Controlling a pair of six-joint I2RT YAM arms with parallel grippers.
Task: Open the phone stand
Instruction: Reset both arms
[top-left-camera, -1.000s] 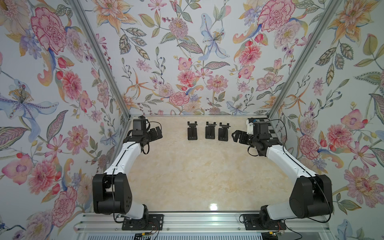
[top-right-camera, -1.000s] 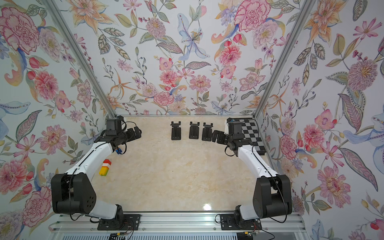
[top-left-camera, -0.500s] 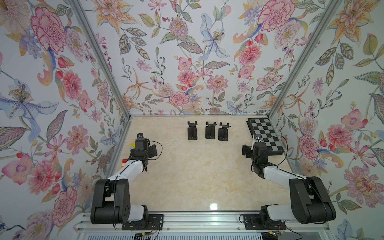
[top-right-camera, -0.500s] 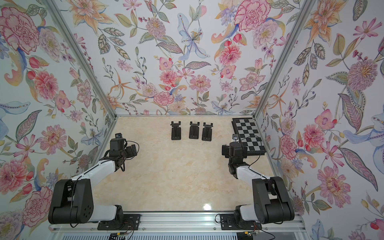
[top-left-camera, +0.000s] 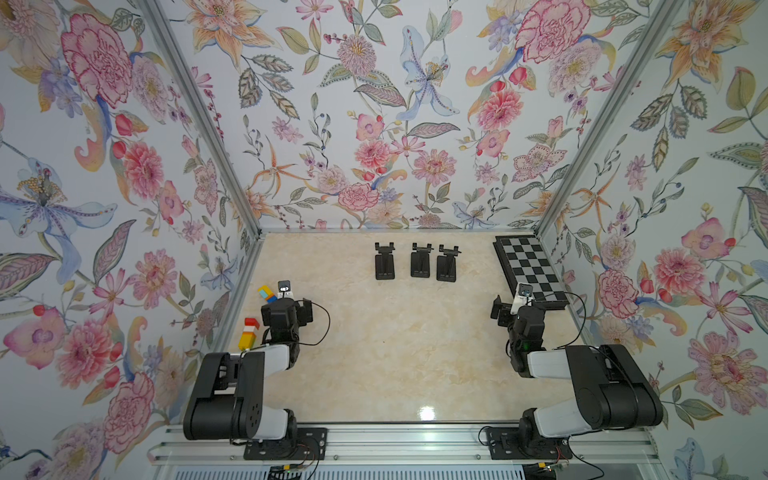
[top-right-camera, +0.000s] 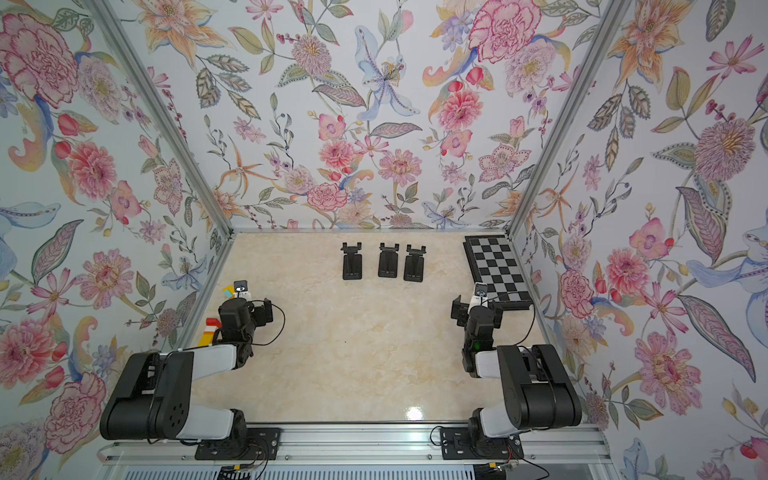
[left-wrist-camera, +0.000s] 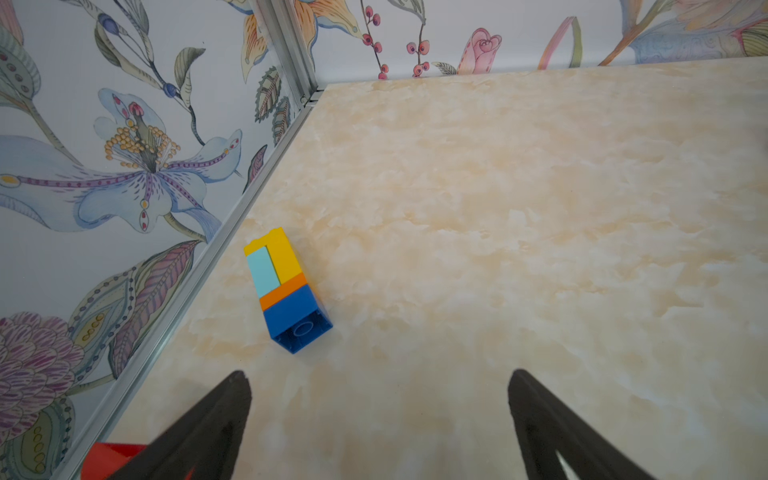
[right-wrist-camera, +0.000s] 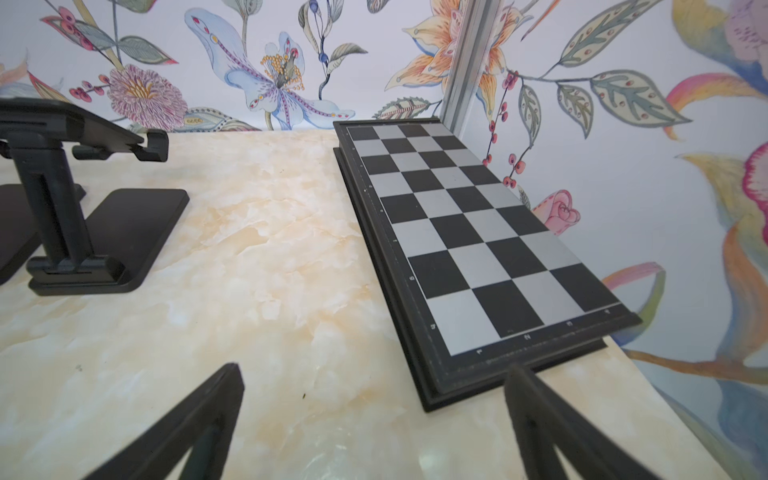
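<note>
Both my pincers gaped empty: the left pincer (left-wrist-camera: 378, 374) near a toy-brick stack (left-wrist-camera: 286, 286), the right pincer (right-wrist-camera: 372, 368) beside the chessboard (right-wrist-camera: 469, 232). The three phone stands (top-left-camera: 421, 261) stood in a row at the back of the counter (top-left-camera: 395, 353), apart from both.

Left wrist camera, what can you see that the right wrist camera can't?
Only the left wrist view shows the stack of yellow, light blue, orange and blue toy bricks lying on its side by the wall, plus a red piece, mostly hidden. Only the right wrist view shows the black-and-silver checkered chessboard and a black plastic phone stand with its holder raised. Both show the cream marbled table, flowery wallpaper and an open gripper holding nothing: the left gripper and the right gripper.
</note>
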